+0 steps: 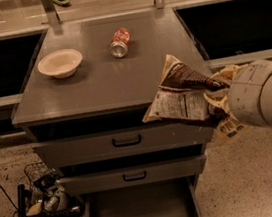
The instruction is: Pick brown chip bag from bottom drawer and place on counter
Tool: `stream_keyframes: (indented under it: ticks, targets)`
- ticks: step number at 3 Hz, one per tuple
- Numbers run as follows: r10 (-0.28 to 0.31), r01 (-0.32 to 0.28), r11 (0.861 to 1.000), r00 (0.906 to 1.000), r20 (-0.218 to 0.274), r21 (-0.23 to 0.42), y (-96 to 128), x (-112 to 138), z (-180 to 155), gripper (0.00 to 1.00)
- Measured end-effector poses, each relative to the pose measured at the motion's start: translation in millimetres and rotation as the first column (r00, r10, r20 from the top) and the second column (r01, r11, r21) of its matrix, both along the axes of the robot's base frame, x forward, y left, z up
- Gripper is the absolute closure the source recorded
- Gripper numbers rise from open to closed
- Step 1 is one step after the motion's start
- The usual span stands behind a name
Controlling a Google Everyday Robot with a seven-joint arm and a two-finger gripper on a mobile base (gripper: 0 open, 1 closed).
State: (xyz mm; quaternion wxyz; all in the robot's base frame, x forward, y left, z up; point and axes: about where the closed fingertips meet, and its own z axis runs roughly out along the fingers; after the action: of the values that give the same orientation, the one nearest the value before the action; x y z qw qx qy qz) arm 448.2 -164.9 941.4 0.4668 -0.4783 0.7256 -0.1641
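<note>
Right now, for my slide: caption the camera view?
Hand holds crinkly dark-brown foil chip bag at front-right corner of grey counter.

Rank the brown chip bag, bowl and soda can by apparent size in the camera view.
1. brown chip bag, held by the gripper at right; nearer the camera, so lead unsure
2. bowl
3. soda can

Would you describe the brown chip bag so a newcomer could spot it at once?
Find the grey cabinet's counter. Off its front right corner, the pincer holds the brown chip bag aloft. Unlike the white bowl and red can on top, it is crinkly, dark brown, white-labelled.
</note>
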Motion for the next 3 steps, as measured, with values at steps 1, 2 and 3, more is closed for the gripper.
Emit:
stream_keyframes:
  ticks: [1, 2, 3]
  targets:
    - [0.018, -0.018, 0.999, 0.9998, 0.004, 0.051, -11.1, 39.8, 6.6, 1.00]
    - [0.063, -0.063, 0.997, 0.9980, 0.010, 0.047, -16.1, 118.8, 34.7, 1.00]
    - [0.169, -0.170, 0.985, 0.9846, 0.044, 0.024, 24.2, 171.3, 73.6, 1.00]
